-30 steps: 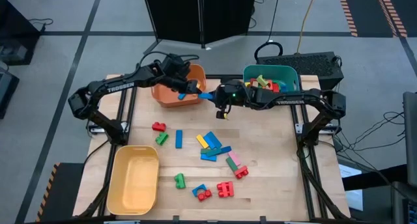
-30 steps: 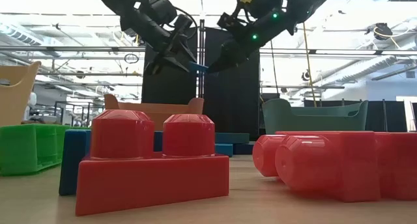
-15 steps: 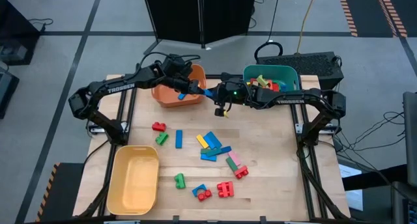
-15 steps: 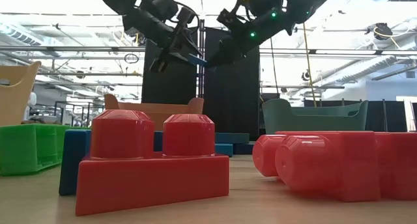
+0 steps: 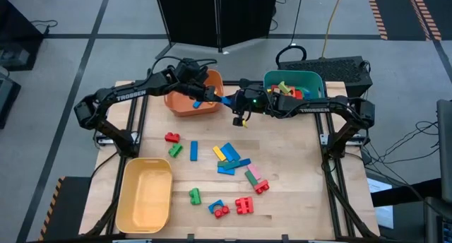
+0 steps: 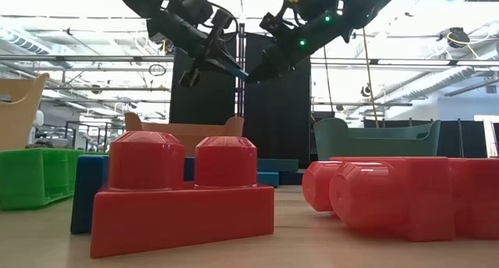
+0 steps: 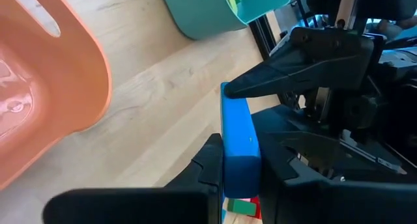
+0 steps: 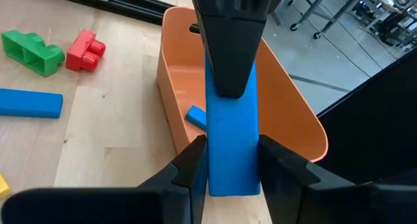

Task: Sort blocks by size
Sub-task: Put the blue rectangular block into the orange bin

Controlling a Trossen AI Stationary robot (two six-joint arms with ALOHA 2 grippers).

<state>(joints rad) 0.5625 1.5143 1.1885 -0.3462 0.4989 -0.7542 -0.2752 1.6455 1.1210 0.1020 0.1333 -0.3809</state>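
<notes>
One blue bar (image 8: 231, 142) is held by both grippers at once; the left gripper (image 7: 240, 168) is clamped on one end of it and the right gripper (image 8: 229, 162) is clamped on the other end, so the bar is pinched from two sides in the air. This looks like a hand-over, with the bar being passed from one arm to the other so it can be dropped in the right bin; which arm is giving and which is taking cannot be told for sure.

The bar is held up high, just beside the orange bin (image 5: 185, 103) and above the table (image 5: 296, 172); a small blue piece (image 8: 195, 116) is seen lying inside that bin already. The teal bin (image 5: 314, 82) is close by on the right arm's side and blocks are seen in it; the yellow bin (image 5: 145, 195) sits well apart at the near left corner.

The other blocks (image 5: 229, 158) are spread over the middle of the table, not yet sorted; red bricks (image 6: 183, 194) are seen close up in the low view.

The word TROSSEN (image 5: 131, 95) is printed in white on the left arm; it is printed on the right arm too, but there it is hard to read.
</notes>
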